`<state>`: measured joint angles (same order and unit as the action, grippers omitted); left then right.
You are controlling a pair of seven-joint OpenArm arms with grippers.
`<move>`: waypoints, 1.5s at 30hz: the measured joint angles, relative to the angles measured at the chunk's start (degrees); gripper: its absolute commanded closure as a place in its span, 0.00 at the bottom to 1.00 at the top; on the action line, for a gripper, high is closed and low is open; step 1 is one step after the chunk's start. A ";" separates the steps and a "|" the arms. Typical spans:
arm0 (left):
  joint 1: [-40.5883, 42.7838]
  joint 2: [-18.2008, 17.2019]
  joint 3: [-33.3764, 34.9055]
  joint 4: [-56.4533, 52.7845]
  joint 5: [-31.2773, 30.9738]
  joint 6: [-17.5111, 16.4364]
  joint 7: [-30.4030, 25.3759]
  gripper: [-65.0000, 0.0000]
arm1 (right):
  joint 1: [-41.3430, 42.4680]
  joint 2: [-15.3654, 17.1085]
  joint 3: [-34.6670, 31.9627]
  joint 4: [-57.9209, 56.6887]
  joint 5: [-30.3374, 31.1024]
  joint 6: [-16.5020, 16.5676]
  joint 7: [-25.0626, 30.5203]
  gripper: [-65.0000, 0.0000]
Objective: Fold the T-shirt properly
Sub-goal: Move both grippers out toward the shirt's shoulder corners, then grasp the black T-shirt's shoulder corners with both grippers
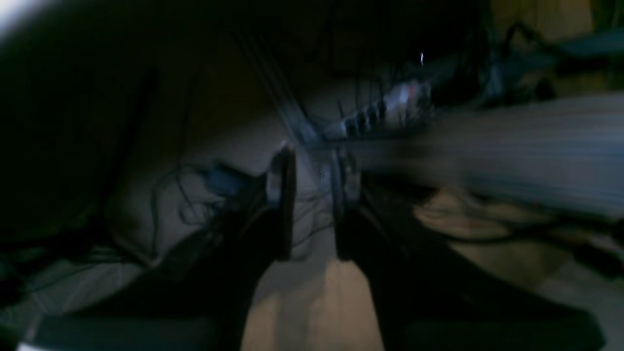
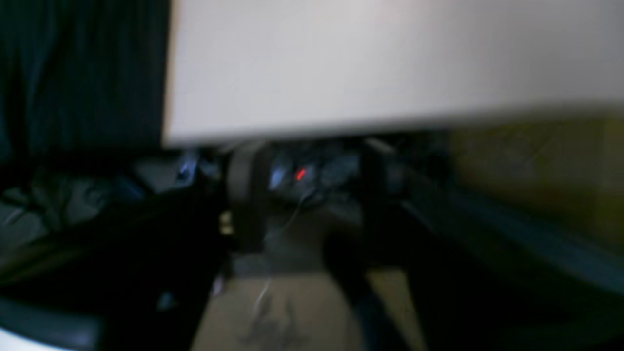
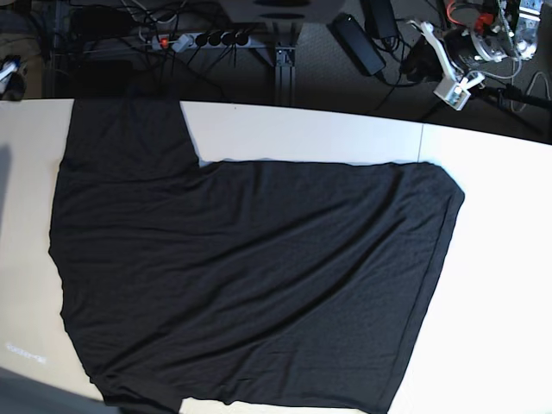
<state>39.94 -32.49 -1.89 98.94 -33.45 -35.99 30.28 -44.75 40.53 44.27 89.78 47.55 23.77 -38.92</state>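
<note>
The black T-shirt (image 3: 250, 276) lies spread flat over most of the white table (image 3: 500, 259). One sleeve (image 3: 129, 129) reaches the far edge at the upper left, and no print shows. My left arm appears in the base view. In the blurred left wrist view my left gripper (image 1: 314, 190) is open and empty, off the table and facing the floor. In the blurred right wrist view my right gripper (image 2: 312, 195) is open and empty, just below the table's edge (image 2: 390, 117). Black fabric (image 2: 83, 73) hangs at the left of that view.
Beyond the table's far edge lie a power strip (image 3: 203, 39), tangled cables, a black power adapter (image 3: 358, 43) and electronics (image 3: 474, 34). A table leg (image 3: 280, 52) stands there. The power strip also shows in the left wrist view (image 1: 380, 112).
</note>
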 measured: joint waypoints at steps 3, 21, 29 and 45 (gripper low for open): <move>-0.48 -0.42 -2.51 1.68 -0.13 -0.04 -0.48 0.75 | 5.97 2.05 -1.20 -2.95 1.51 0.46 0.15 0.47; -0.46 -0.22 -13.25 4.61 -12.79 -0.07 6.10 0.45 | 22.88 -4.52 -17.88 -19.93 9.09 2.21 -3.78 0.47; -8.00 -0.17 -16.06 3.87 -14.60 -0.09 6.97 0.44 | 23.19 -7.74 -17.88 -19.71 10.36 3.43 -2.71 0.47; -28.11 -0.11 -5.03 -22.86 -20.52 -0.33 8.70 0.44 | 23.19 -8.00 -17.88 -19.65 10.32 3.72 -2.84 0.47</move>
<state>11.84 -32.60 -6.92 76.07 -53.98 -36.32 38.98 -21.56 32.53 26.39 70.13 57.87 27.49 -41.76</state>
